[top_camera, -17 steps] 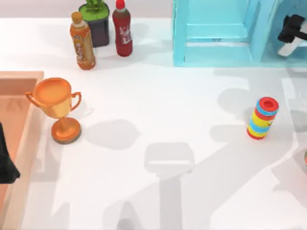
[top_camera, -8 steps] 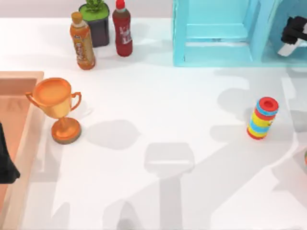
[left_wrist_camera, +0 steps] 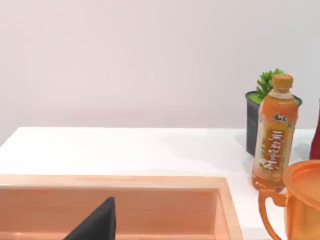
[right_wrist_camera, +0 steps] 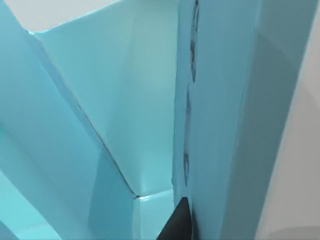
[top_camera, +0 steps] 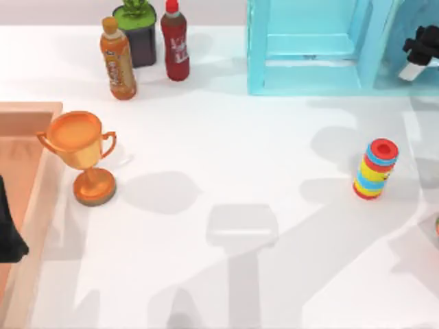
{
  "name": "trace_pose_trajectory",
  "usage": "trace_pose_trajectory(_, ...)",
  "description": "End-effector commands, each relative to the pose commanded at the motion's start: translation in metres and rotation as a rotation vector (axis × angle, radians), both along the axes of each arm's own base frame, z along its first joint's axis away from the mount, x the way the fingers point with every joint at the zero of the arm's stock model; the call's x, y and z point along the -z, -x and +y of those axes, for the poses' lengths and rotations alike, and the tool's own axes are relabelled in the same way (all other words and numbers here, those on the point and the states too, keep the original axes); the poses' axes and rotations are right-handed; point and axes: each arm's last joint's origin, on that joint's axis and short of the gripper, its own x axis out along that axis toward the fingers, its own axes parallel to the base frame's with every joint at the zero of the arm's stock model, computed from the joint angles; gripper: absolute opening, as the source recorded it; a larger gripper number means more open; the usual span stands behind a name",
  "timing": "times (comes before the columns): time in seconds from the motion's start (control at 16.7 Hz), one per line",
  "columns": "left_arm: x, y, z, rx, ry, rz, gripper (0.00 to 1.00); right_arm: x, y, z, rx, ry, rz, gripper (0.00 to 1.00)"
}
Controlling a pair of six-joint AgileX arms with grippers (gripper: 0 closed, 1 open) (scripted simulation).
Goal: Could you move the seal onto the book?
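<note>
The seal and the book are out of view. My right gripper is at the table's far right back, reaching into the right bay of the light-blue shelf frame. The right wrist view looks closely at the shelf's blue walls. My left gripper stays parked at the left edge, over the orange wooden tray. The tray's inner wall is in the left wrist view.
An orange-gold trophy cup stands beside the tray. An orange drink bottle, a red bottle and a potted plant stand at the back left. A striped ring stack stands at the right.
My right gripper has shifted a little farther right inside the shelf bay, toward the edge of the top view. Nothing else has moved.
</note>
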Motion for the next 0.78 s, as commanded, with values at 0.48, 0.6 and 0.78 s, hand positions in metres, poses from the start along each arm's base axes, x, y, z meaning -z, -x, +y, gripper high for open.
trace_pose_trajectory(0.48,0.0,0.0,0.0,0.0,0.0,0.0,1.0,0.0,0.0,0.0,0.0,0.0,0.0,0.0)
trace_pose_trajectory(0.6,0.0,0.0,0.0,0.0,0.0,0.0,1.0,0.002,0.006,0.005,0.024,0.022,0.003,0.0)
trace_pose_trajectory(0.78,0.0,0.0,0.0,0.0,0.0,0.0,1.0,-0.016,0.012,0.007,0.012,0.02,0.002,0.0)
